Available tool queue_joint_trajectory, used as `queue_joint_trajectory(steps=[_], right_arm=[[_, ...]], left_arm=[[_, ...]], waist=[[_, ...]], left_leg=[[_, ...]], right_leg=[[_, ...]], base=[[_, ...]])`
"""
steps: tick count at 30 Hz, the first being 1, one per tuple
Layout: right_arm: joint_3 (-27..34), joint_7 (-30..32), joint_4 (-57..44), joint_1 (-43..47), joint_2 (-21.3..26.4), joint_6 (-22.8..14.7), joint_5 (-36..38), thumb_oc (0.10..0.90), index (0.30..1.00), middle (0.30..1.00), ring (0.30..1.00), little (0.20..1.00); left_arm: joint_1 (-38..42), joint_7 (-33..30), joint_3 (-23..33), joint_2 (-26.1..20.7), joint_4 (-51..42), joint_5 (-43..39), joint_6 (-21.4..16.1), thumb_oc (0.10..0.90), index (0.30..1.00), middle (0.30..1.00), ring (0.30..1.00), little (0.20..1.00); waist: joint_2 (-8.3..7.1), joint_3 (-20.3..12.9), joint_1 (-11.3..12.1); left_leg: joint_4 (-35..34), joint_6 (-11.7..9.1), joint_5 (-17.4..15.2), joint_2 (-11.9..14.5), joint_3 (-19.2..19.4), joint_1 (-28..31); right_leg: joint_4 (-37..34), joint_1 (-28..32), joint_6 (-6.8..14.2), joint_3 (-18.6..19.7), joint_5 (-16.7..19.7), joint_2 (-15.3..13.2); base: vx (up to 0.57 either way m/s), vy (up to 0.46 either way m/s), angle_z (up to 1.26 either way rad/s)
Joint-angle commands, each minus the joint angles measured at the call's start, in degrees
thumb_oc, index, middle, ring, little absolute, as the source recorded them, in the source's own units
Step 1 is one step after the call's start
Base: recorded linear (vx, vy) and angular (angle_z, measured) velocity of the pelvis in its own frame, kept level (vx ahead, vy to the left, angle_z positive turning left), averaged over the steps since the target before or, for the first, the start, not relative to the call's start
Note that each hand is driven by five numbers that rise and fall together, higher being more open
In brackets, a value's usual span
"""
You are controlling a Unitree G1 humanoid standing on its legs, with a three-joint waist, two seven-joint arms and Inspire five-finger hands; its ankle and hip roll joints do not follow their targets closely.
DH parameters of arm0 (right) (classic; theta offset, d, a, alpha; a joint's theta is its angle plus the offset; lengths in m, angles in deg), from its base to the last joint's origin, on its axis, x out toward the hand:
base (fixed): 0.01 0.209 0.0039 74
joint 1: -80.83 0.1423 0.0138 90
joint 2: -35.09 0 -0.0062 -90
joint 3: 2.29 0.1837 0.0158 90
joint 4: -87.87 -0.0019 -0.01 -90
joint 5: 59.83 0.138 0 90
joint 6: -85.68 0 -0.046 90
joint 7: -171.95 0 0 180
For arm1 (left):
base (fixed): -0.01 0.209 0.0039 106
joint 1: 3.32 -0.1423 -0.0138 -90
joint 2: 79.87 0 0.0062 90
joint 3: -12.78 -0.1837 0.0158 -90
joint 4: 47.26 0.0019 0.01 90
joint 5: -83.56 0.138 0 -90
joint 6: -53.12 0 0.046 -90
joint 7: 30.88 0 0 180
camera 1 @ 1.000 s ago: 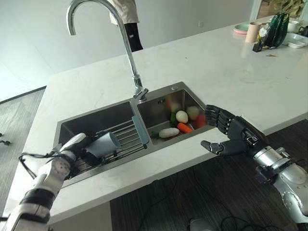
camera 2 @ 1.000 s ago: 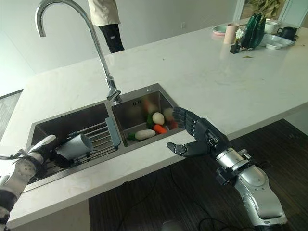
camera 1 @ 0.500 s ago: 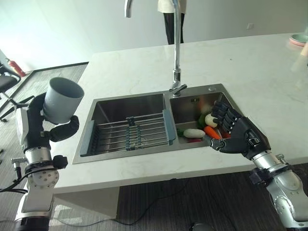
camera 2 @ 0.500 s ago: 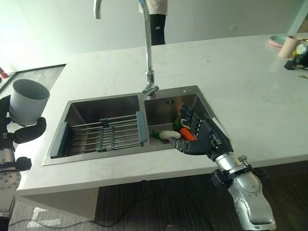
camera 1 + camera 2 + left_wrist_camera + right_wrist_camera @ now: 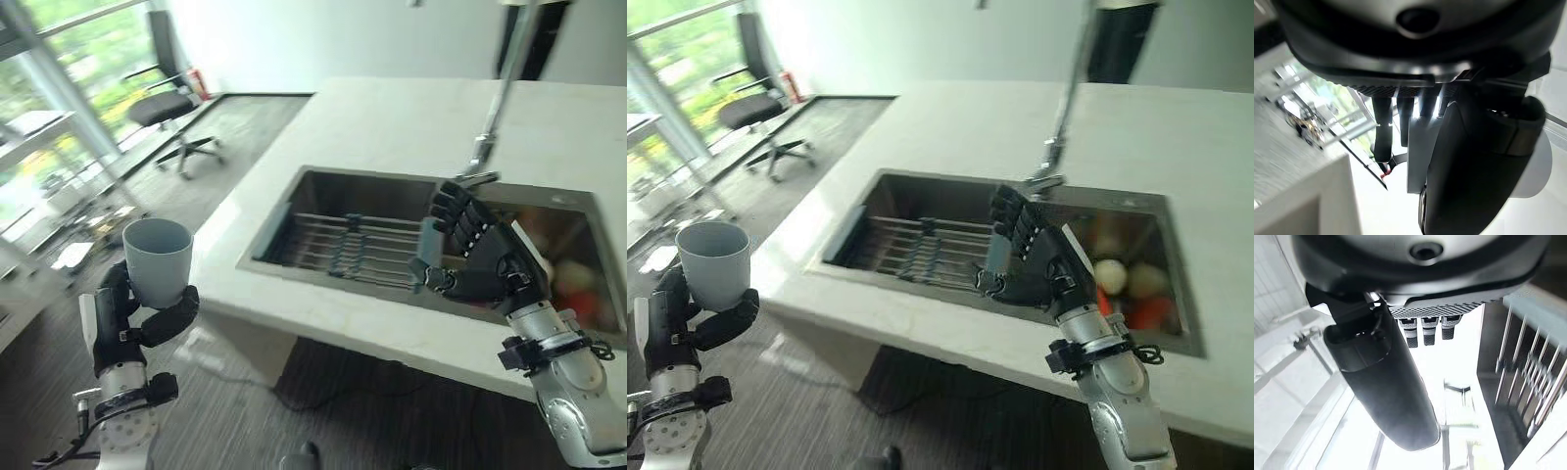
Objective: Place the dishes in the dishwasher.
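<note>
Since half a second ago my view has swung left, and the left hand (image 5: 132, 318) still holds the grey cup (image 5: 157, 262) up: it now hangs over the floor (image 5: 235, 411), well to the left of the sink (image 5: 323, 196). A second ago that cup lay in the left basin on the rack (image 5: 358, 250). I can read no writing or label on the cup or on anything else.

The left fingers (image 5: 110, 294) are curled round the cup's lower wall with the thumb (image 5: 168, 311) crossing its near side; the cup stands upright, mouth up. In the left wrist view I see the pale cup (image 5: 1422, 152) pressed between thumb and fingers.

The right hand (image 5: 1043, 264) hovers above the sink's near rim, over the right end of the rack, palm facing left. Its fingers (image 5: 1014, 217) are nearly straight and spread, the thumb (image 5: 1004, 286) held out; they hold nothing.

In the right basin lie blurred vegetables (image 5: 1122, 284), pale and orange. An office chair (image 5: 171, 103) stands on the far left of the floor.
</note>
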Motion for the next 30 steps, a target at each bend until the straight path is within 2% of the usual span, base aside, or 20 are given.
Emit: queue_joint_trajectory(steps=[1, 2, 3, 4, 5, 6, 9, 13, 14, 16, 17, 18, 19, 22, 26, 30], right_arm=[[6.0, 0.8, -5.8, 5.4, 2.6, -9.7, -0.1, 0.800, 0.900, 0.900, 0.900, 0.900], [7.2, 0.9, -5.1, 5.6, 3.5, -10.2, 0.8, 0.800, 0.900, 0.900, 0.900, 0.900], [7.9, 0.4, -4.7, 5.9, 3.8, -10.4, 1.5, 0.800, 0.900, 0.900, 0.900, 0.900], [8.4, 0.8, -4.4, 6.2, 3.5, -10.6, 1.0, 0.800, 0.900, 0.900, 0.900, 0.900], [8.5, 1.3, -4.4, 6.5, 2.7, -10.8, 0.3, 0.800, 0.900, 0.900, 0.900, 0.900], [8.4, 1.4, -4.7, 6.4, 1.9, -10.9, -0.1, 0.800, 0.900, 0.900, 0.900, 0.900], [7.4, 2.5, -5.5, 5.2, -0.4, -11.9, -1.9, 0.800, 0.900, 0.900, 0.900, 0.900], [7.6, 1.8, -6.9, 2.8, -3.0, -12.5, -3.9, 0.800, 0.900, 0.900, 0.900, 0.900], [7.6, 1.8, -6.9, 2.7, -3.0, -12.2, -3.6, 0.800, 0.900, 0.900, 0.900, 0.900], [8.4, 2.1, -6.8, 2.0, -2.7, -12.1, -2.9, 0.800, 0.900, 0.900, 0.900, 0.900], [10.5, 1.6, -6.5, 0.3, -1.8, -12.6, -1.9, 0.800, 0.900, 0.900, 0.900, 0.900], [12.0, 0.6, -6.2, -0.6, -0.8, -12.8, -0.4, 0.800, 0.900, 0.900, 0.900, 0.900], [12.4, -0.1, -5.9, -0.7, -0.4, -12.5, 0.7, 0.800, 0.900, 0.900, 0.900, 0.900], [12.0, -0.9, -5.7, -0.2, -0.1, -11.8, 1.4, 0.800, 0.900, 0.900, 0.900, 0.900], [8.4, -0.1, -6.3, 2.7, -0.4, -11.1, -0.4, 0.800, 0.900, 0.900, 0.900, 0.900], [6.7, 0.8, -7.0, 3.7, -0.3, -10.3, -0.7, 0.800, 0.900, 0.900, 0.900, 0.900]], left_arm=[[6.4, -1.0, 5.1, -7.6, -8.4, -2.8, -11.2, 0.400, 0.300, 0.300, 0.300, 0.300], [7.3, -0.2, 5.1, -8.0, -8.3, -4.0, -11.4, 0.400, 0.300, 0.300, 0.300, 0.300], [8.0, -0.2, 5.1, -8.2, -8.4, -4.6, -11.0, 0.400, 0.300, 0.300, 0.300, 0.300], [8.9, 0.6, 4.7, -8.1, -8.5, -5.2, -11.0, 0.400, 0.300, 0.300, 0.300, 0.300], [9.8, 1.0, 3.9, -8.1, -7.9, -5.4, -11.4, 0.400, 0.300, 0.300, 0.300, 0.300], [10.1, 1.0, 3.5, -7.8, -7.8, -5.4, -11.7, 0.400, 0.300, 0.300, 0.300, 0.300], [10.3, 1.5, 2.3, -7.3, -8.3, -5.0, -11.3, 0.400, 0.300, 0.300, 0.300, 0.300], [11.1, 2.3, 2.2, -7.0, -9.0, -4.7, -10.2, 0.400, 0.300, 0.300, 0.300, 0.300], [11.4, 2.0, 2.0, -7.4, -8.8, -4.9, -9.8, 0.400, 0.300, 0.300, 0.300, 0.300], [12.4, 1.8, 0.9, -8.2, -8.3, -5.4, -9.4, 0.400, 0.300, 0.300, 0.300, 0.300], [13.0, 2.6, -0.4, -8.6, -7.9, -6.2, -9.6, 0.400, 0.300, 0.300, 0.300, 0.300], [13.7, 2.4, -1.7, -8.1, -7.5, -5.4, -9.7, 0.400, 0.300, 0.300, 0.300, 0.300], [14.1, 1.7, -2.6, -7.5, -7.4, -4.4, -9.5, 0.400, 0.300, 0.300, 0.300, 0.300], [14.6, -0.2, -4.2, -6.6, -6.6, -2.8, -10.2, 0.400, 0.300, 0.300, 0.300, 0.300], [14.7, -3.2, -4.9, -6.6, -6.8, -2.2, -9.2, 0.400, 0.300, 0.300, 0.300, 0.300], [12.9, -2.5, -3.7, -6.5, -7.6, -3.0, -9.3, 0.400, 0.300, 0.300, 0.300, 0.300]], waist=[[-4.48, -0.1, -5.1], [-5.55, 0.2, -5.3], [-6.01, 0.7, -5.5], [-5.83, 1.0, -5.5], [-5.06, 1.1, -5.9], [-4.60, 1.0, -5.9], [-3.54, 0.5, -5.2], [-3.86, 0.0, -5.0], [-3.93, 0.0, -5.3], [-4.29, 0.1, -6.9], [-4.94, 0.3, -8.9], [-5.40, -0.3, -10.2], [-5.69, -0.6, -10.6], [-5.80, -1.5, -11.0], [-5.45, -2.1, -9.2], [-4.88, -2.4, -8.4]], left_leg=[[20.3, -5.3, -9.5, 3.1, 13.9, 5.9], [20.3, -4.6, -9.8, 2.3, 16.4, 8.1], [20.3, -4.2, -10.5, 1.6, 17.0, 8.9], [20.3, -4.0, -13.2, 1.4, 16.9, 8.7], [20.3, -4.0, -15.1, 2.2, 16.7, 8.6], [20.3, -4.0, -15.8, 2.4, 16.1, 8.8], [20.3, -3.9, -17.3, 0.3, 11.3, 7.4], [20.3, -2.9, -18.9, -2.3, 6.4, 5.2], [20.3, -2.5, -19.1, -2.9, 5.2, 4.9], [20.3, -1.6, -19.1, -4.6, 0.9, 3.6], [20.3, -0.4, -17.2, -6.7, -3.8, 1.1], [20.3, 0.0, -16.6, -8.3, -7.5, -0.5], [20.3, 0.2, -16.4, -8.9, -8.7, -1.2], [20.3, 0.1, -15.5, -9.2, -9.6, -2.6], [20.3, -0.3, -16.0, -8.3, -8.7, -2.4], [20.3, -0.4, -16.2, -7.7, -8.7, -1.4]], right_leg=[[-6.8, 9.2, 9.6, 0.7, 1.3, -2.2], [-6.8, 9.4, 9.9, -0.4, 2.1, -3.8], [-6.8, 9.8, 10.4, -1.2, 2.5, -4.7], [-6.8, 10.1, 10.6, -1.9, 3.3, -5.3], [-6.8, 10.1, 10.9, -3.4, 4.1, -5.8], [-6.8, 10.1, 11.3, -4.2, 4.5, -6.1], [-6.8, 9.7, 11.8, -5.7, 7.1, -7.1], [-6.8, 9.3, 12.9, -6.8, 12.2, -9.4], [-6.8, 8.9, 12.7, -5.8, 12.0, -8.8], [-6.8, 7.0, 11.7, 1.2, 8.6, -4.2], [-6.8, 4.1, 9.5, 9.6, 5.1, 1.8], [-6.8, 2.8, 8.9, 16.7, 2.6, 4.8], [-6.8, 2.2, 9.0, 19.5, 2.3, 5.5], [-6.8, 0.3, 9.2, 23.2, 2.8, 6.3], [-6.8, 0.9, 9.8, 20.9, 2.5, 4.9], [-6.8, 2.0, 9.4, 19.9, 1.7, 4.7]], base=[[-0.28, 0.076, 2.40], [-0.25, 0.120, 2.14], [-0.23, 0.204, 1.66], [-0.21, 0.320, 1.67], [-0.21, 0.365, 1.46], [-0.17, 0.350, 1.64], [-0.09, 0.283, 1.03], [-0.01, 0.288, 0.70], [0.03, 0.258, 0.76], [0.05, 0.097, 0.88], [0.10, 0.008, 1.36], [0.10, 0.004, 1.97], [0.07, 0.000, 2.37], [0.02, -0.043, 0.84], [0.01, -0.132, 0.11], [0.06, -0.131, 0.22]])
